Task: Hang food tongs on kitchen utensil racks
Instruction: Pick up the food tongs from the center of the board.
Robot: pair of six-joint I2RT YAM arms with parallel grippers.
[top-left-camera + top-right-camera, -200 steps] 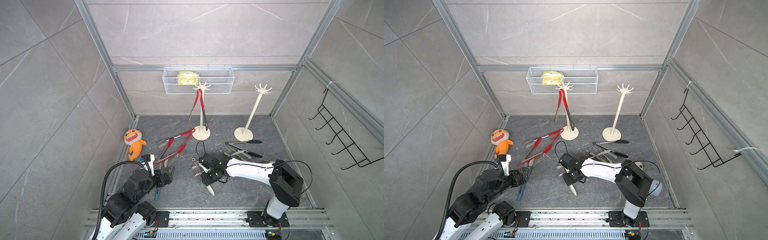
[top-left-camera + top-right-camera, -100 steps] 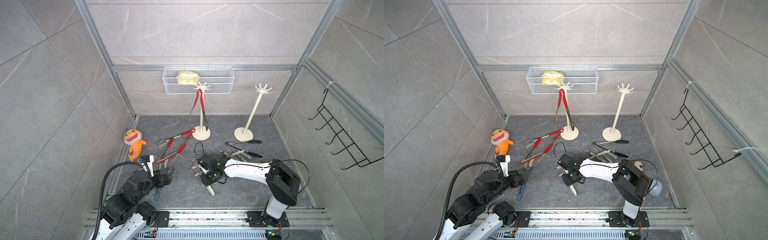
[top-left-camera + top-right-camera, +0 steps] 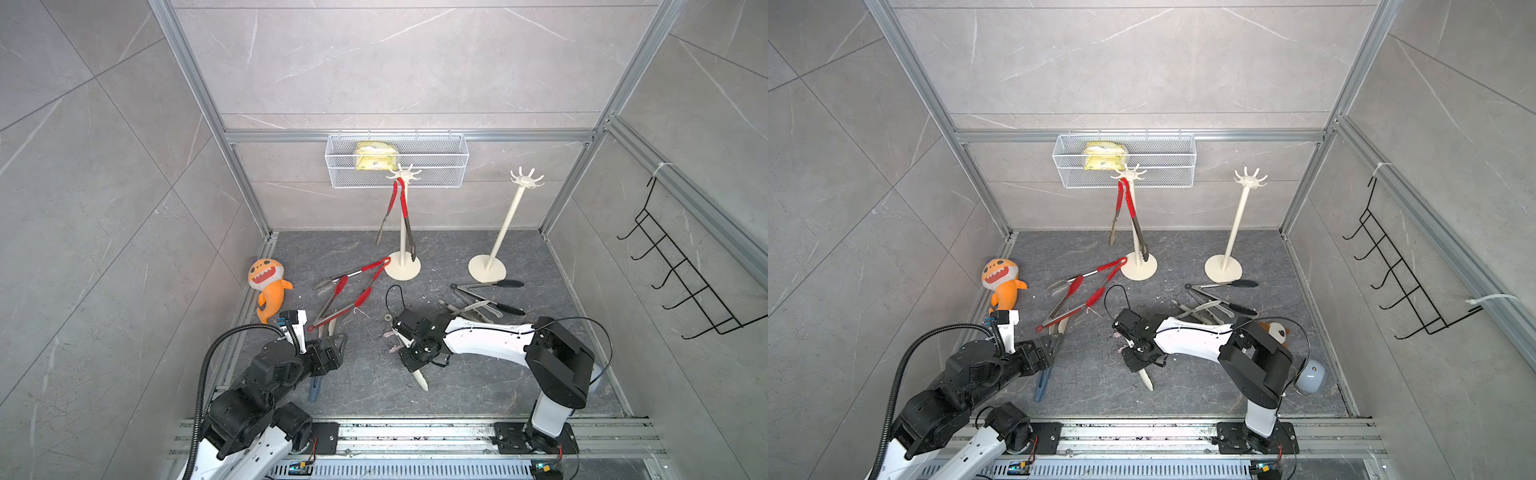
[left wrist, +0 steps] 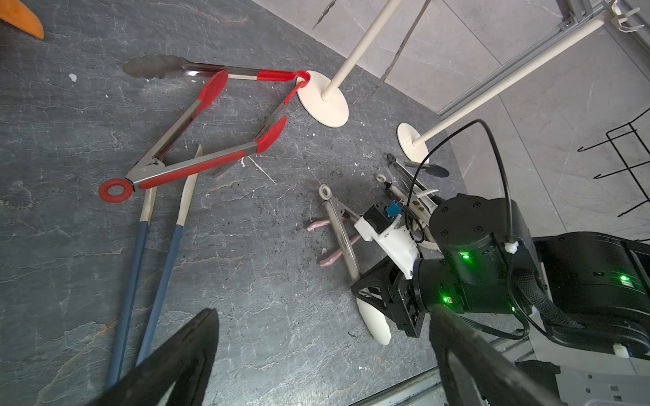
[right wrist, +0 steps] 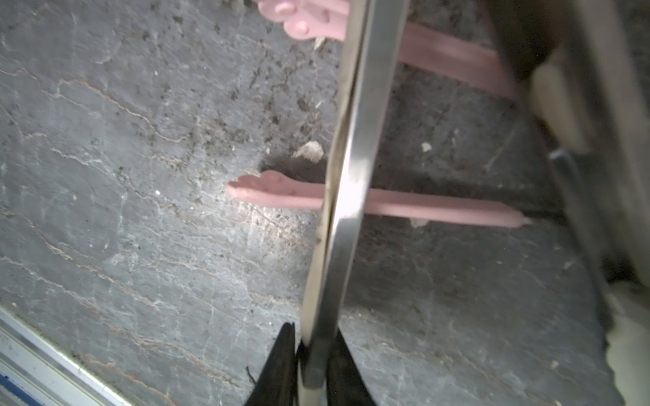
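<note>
Plainly, the right gripper [image 5: 314, 332] is pinched narrow around the cream-tipped tongs [image 5: 348, 175], squeezing their steel arms together.

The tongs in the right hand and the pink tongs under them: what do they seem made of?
Held tongs: bare metal arms, likely stainless steel, polished, with bright glare; cream tip looks matte plastic or silicone. Pink tongs: matte, dull, probably silicone or plastic.

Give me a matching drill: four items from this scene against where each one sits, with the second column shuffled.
1 yellow packet
2 orange plush toy
3 blue-handled tongs
4 cream-tipped steel tongs

A clamped in the right gripper
B in the white mesh basket
C floor, beside the left gripper
D floor, by the left wall

Pairs: 1-B, 2-D, 3-C, 4-A
</note>
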